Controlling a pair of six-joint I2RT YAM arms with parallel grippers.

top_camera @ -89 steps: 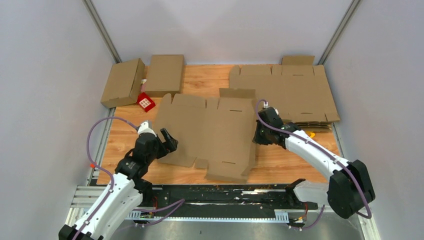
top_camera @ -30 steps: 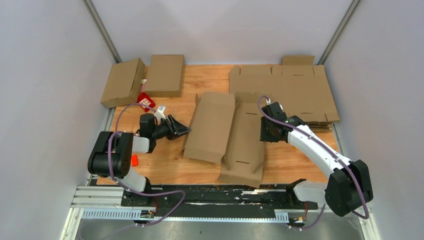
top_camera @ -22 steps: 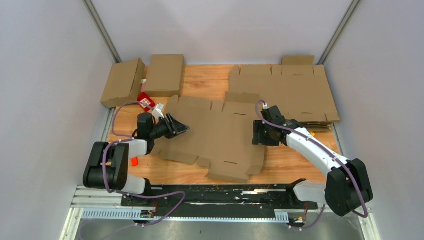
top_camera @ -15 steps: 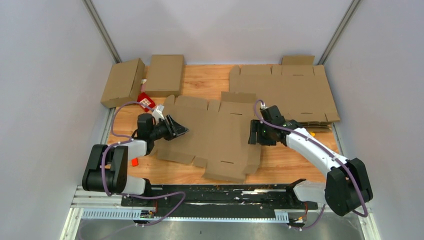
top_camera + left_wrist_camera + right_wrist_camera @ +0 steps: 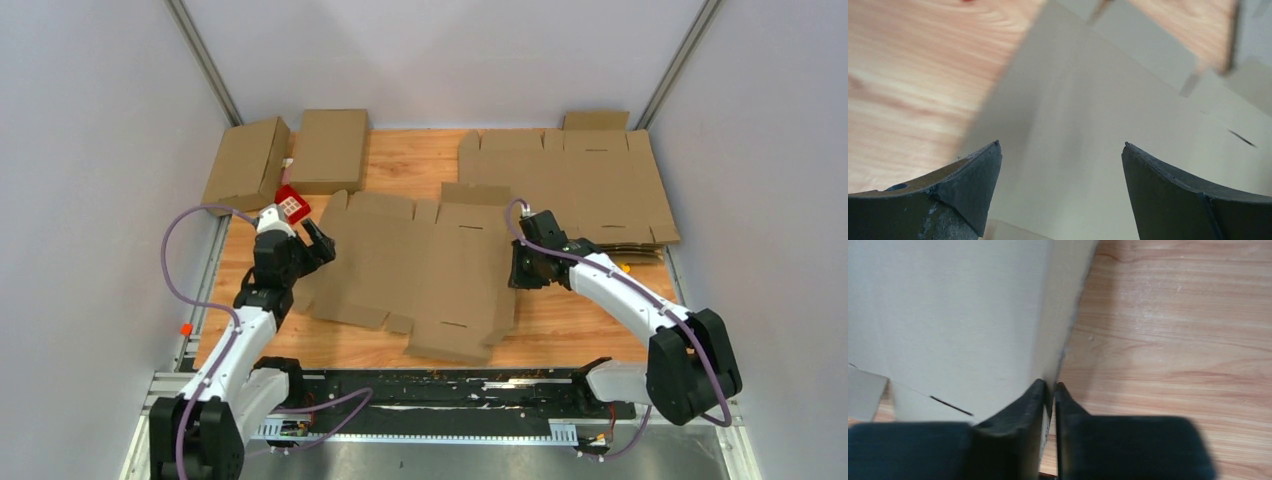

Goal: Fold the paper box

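I have the right hand clamped on the right edge of the paper box, probably to anchor it; the left hand is spread apart above its left edge.

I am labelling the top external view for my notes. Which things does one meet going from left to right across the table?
Closed cardboard box → left end effector → unfolded box blank → right end effector → stack of flat blanks.
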